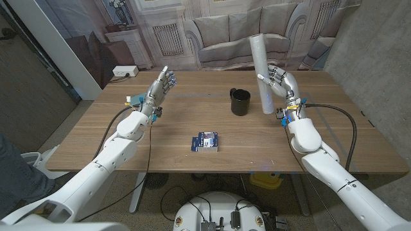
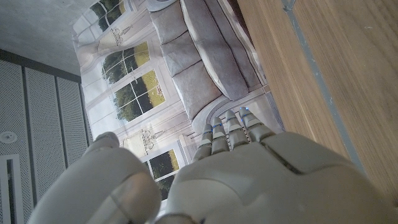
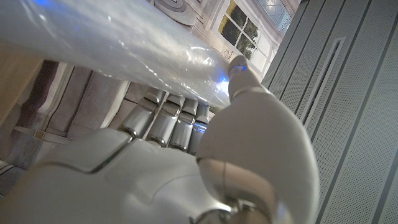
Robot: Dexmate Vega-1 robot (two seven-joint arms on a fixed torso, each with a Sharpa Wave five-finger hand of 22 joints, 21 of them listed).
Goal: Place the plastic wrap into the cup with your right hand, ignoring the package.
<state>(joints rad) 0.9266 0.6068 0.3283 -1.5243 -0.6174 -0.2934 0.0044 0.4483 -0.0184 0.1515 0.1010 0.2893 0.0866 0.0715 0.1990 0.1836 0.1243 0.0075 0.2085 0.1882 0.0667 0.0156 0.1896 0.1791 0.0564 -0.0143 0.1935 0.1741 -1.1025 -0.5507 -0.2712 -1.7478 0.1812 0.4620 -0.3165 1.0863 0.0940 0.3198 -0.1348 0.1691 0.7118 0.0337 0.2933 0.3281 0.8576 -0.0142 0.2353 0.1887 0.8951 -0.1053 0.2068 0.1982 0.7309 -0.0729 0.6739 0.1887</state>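
Observation:
A long white roll of plastic wrap (image 1: 262, 72) stands nearly upright, its lower end near the table, just right of a black cup (image 1: 240, 102). My right hand (image 1: 280, 81) grips the roll at mid-height. In the right wrist view the shiny roll (image 3: 118, 46) crosses in front of my right hand (image 3: 186, 155), with the thumb on it. The cup stands upright at the table's far middle. My left hand (image 1: 160, 85) is raised over the far left of the table, fingers apart and holding nothing; its palm (image 2: 236, 180) shows in the left wrist view.
A small blue and white package (image 1: 206, 142) lies flat near the middle front of the wooden table (image 1: 96, 138). A backdrop printed with a sofa and windows hangs behind the table. A person's dark sleeve shows at the picture's left edge.

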